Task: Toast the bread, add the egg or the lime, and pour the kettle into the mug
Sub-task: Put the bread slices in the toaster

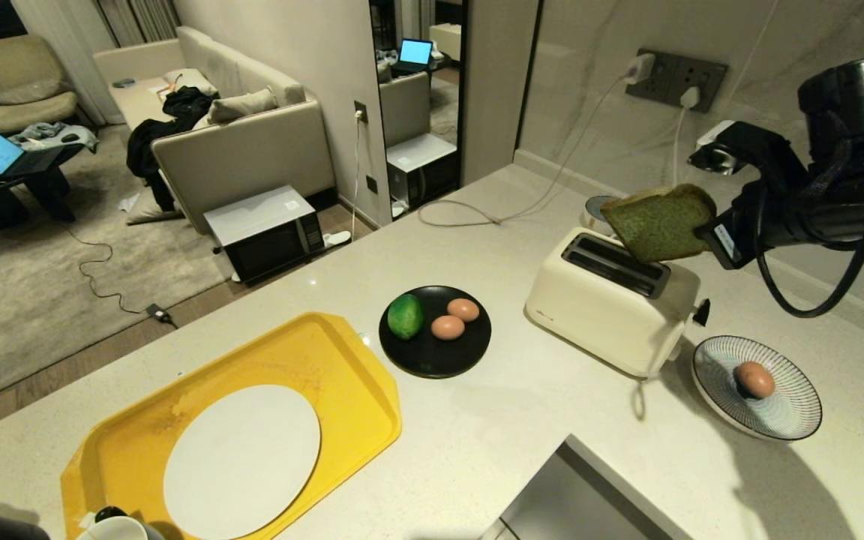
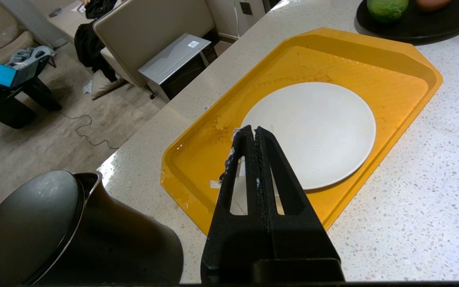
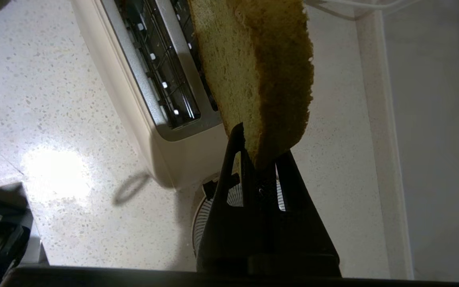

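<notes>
My right gripper [image 1: 704,231] [image 3: 258,153] is shut on a corner of the pale green bread [image 1: 661,223] [image 3: 249,67]. It holds the slice tilted in the air just above the slots of the cream toaster [image 1: 612,304] [image 3: 150,91]. The lime [image 1: 406,316] [image 2: 387,8] and two eggs [image 1: 456,318] lie on a black plate [image 1: 436,356]. A third egg [image 1: 754,379] sits on a striped plate [image 1: 796,409]. The black kettle [image 2: 54,235] stands beside my parked left gripper [image 2: 255,129], which is shut and empty. A small white cup, apparently the mug [image 1: 597,210], peeks out at the near end of the yellow tray.
A yellow tray [image 1: 342,360] [image 2: 393,67] with a white plate [image 1: 241,461] [image 2: 313,131] lies at the front left of the counter. A cable [image 1: 477,217] runs from the wall sockets [image 1: 676,79]. A steel surface [image 1: 582,502] sits at the front edge.
</notes>
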### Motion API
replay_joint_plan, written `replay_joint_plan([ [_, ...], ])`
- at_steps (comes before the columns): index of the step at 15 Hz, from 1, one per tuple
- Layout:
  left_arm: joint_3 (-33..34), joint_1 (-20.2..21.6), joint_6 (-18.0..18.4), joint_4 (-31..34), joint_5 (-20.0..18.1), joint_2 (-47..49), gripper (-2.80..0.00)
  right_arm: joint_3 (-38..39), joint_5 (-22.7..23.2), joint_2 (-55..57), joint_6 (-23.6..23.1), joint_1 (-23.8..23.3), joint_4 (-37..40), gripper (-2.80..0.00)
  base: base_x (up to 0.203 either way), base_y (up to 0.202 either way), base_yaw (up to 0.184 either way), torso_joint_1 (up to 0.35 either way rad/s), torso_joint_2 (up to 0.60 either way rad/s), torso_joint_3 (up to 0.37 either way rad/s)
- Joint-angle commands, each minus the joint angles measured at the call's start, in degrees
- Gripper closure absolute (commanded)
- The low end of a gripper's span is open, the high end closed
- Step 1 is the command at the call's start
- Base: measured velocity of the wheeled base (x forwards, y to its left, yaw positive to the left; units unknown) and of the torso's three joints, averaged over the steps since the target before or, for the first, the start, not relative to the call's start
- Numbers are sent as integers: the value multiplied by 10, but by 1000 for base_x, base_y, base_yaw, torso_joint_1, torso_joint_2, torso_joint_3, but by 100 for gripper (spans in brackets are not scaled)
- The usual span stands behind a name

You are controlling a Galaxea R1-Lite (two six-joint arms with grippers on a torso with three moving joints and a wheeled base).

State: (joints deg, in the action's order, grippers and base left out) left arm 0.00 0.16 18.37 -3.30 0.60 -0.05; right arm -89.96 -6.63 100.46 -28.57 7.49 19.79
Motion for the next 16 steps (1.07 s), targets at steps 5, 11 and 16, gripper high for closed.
replay_joint_plan([
  [5, 0, 0, 1, 0, 0, 0, 0, -2, 2, 39, -6, -10, -1, 0, 0, 0, 0, 0, 0, 0],
  [11, 0, 0, 1, -1, 0, 0, 0, -10, 3, 61, -15, -12, -7, 0, 0, 0, 0, 0, 0, 0],
  [16, 0, 0, 1, 0, 0, 0, 0, -11, 9, 82, -29, -11, -34, 0, 0, 0, 0, 0, 0, 0],
])
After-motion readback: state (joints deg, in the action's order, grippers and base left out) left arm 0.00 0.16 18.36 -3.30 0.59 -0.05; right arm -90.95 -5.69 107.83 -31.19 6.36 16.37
